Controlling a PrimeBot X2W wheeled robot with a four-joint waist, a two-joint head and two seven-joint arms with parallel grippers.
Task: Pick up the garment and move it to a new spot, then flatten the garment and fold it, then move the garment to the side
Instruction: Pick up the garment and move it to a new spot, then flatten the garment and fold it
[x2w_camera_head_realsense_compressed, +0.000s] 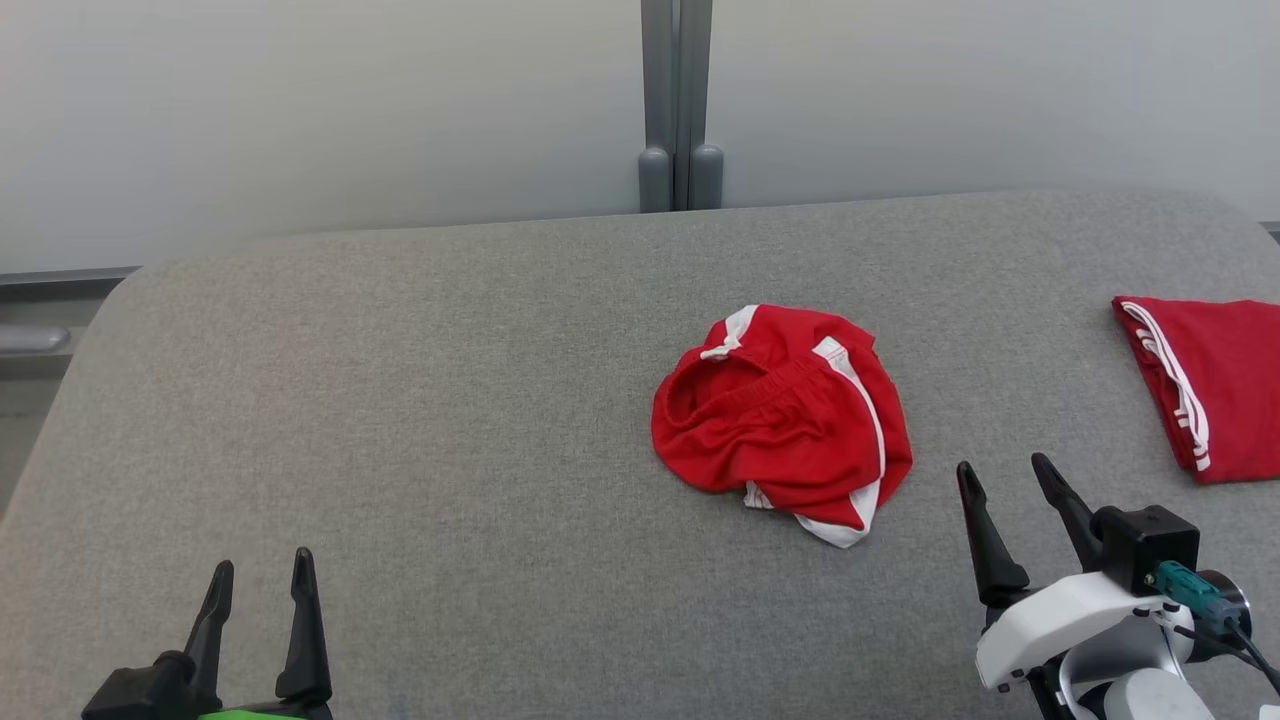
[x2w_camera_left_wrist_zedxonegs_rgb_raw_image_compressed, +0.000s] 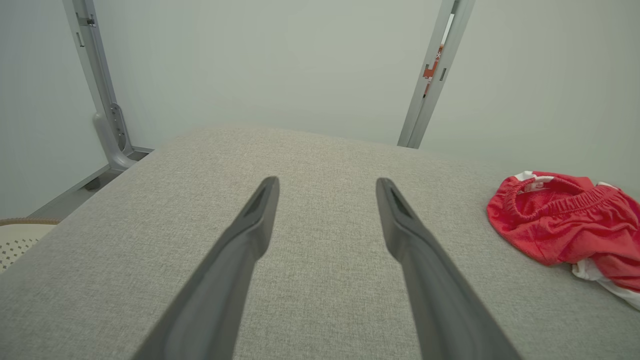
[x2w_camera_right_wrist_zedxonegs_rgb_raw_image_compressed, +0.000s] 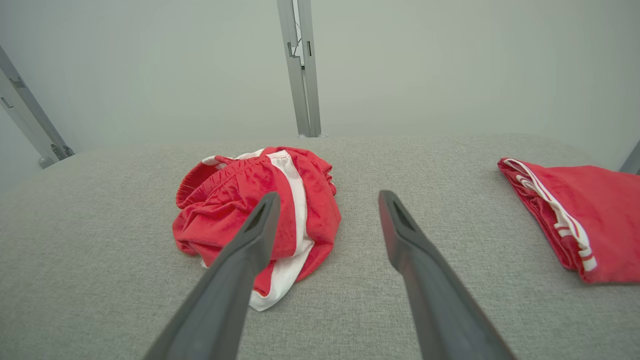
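Grey-covered, the table was occupied by the garment, red shorts crumpled right of centre, and by a folded red cloth at its right edge. Left fingers and right fingers were held wide and empty, the right pair near the heap; no step was judged done.

The grey fabric tabletop lies open from nine to twelve o'clock; a crumpled red-and-white garment blocks one, and a folded red striped cloth, seemingly at the edge, blocks two.
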